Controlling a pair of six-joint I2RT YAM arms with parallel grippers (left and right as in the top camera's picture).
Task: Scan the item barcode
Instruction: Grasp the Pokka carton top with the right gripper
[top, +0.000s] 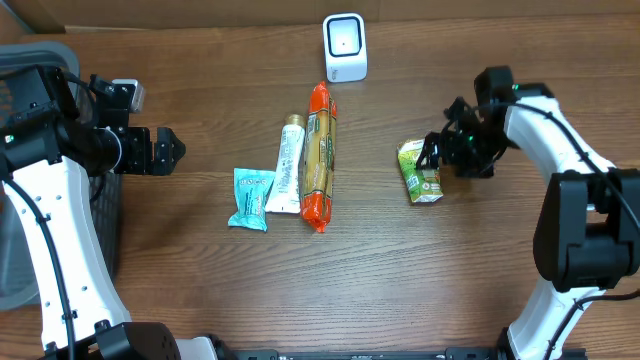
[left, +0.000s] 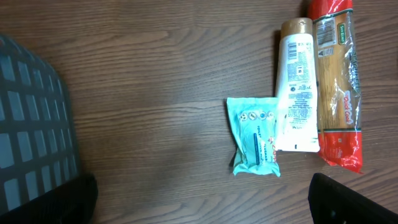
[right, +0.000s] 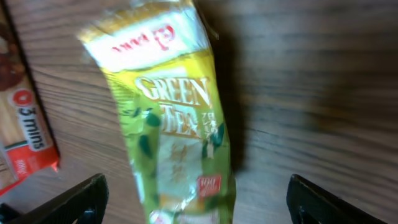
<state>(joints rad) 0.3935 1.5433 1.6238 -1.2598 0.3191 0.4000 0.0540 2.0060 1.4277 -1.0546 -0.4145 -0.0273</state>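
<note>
Bends the right arm in from the table's right edge and points the right claw (top: 432, 152) leftward, low over the green tea packet (top: 420, 171). Spreads its fingers (right: 68, 202) wide, with the packet's near end between them and untouched, gripping nothing. Holds the left arm at the far left, beside a grey basket (left: 31, 124), with the left claw (top: 165, 150) aimed toward the middle, jaws wide apart and empty. Counts four goods on the table (top: 200, 280): one tea packet, one white tube (top: 289, 165), one teal pouch (top: 250, 198) and one long red-and-clear pasta bag (top: 319, 155). Adds one white scanner (top: 345, 47), standing at the far edge. Has the tea packet lying flat right of centre, well apart from the other three, which sit side by side in the middle. Shows, on that packet, a glossy yellow-green wrapper with "GREEN TEA" in pale letters, a leaf pattern, a white band with red print at one end and a small red badge near the other, all slightly blurred in the wrist view.
</note>
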